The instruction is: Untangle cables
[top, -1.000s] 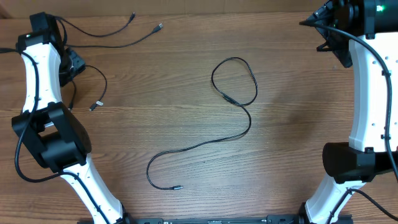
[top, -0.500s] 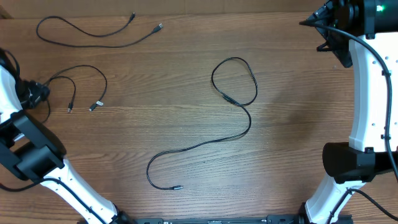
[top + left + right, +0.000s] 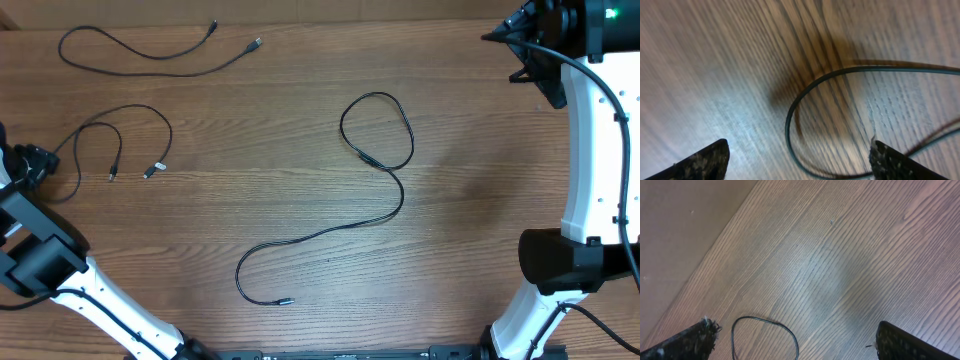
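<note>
Clerk: Item one, largest?

Checker: Wooden table [image 3: 480, 200], brown, grain running side to side. Then the right arm [image 3: 595, 150] and the left arm [image 3: 40, 260], both white with black joints, one at each side edge.

Clerk: Grippers?

Checker: Right gripper [image 3: 797, 342], far right corner, fingers spread wide, nothing between them. Left gripper [image 3: 797, 160], at the left edge, fingers also wide apart. A cable curve lies on the wood below it, with no visible contact with either finger.

Clerk: The cables, by size.

Checker: All thin, black and limp, and all three lie separate.
- The long cable [image 3: 401, 192] is at mid-table. It has a closed oval loop at its far end, which crosses itself once. Its tail snakes diagonally toward the near left, hooks round, and ends in a small plug [image 3: 285, 300] pointing right. Its long axis runs from far right to near left.
- The upper cable [image 3: 180, 74] is in the far left corner. It is folded into a narrow hairpin, with its long axis side to side and the bend at the left. Both ends are at the right, angled toward the far edge.
- The short cable [image 3: 135, 107] is just inboard of the left gripper. It is arch-shaped, and two ends hang toward the near edge with their tips close together. A further strand trails left toward the gripper.

Clerk: Plug colours?

Checker: Too small to tell for certain.
</note>
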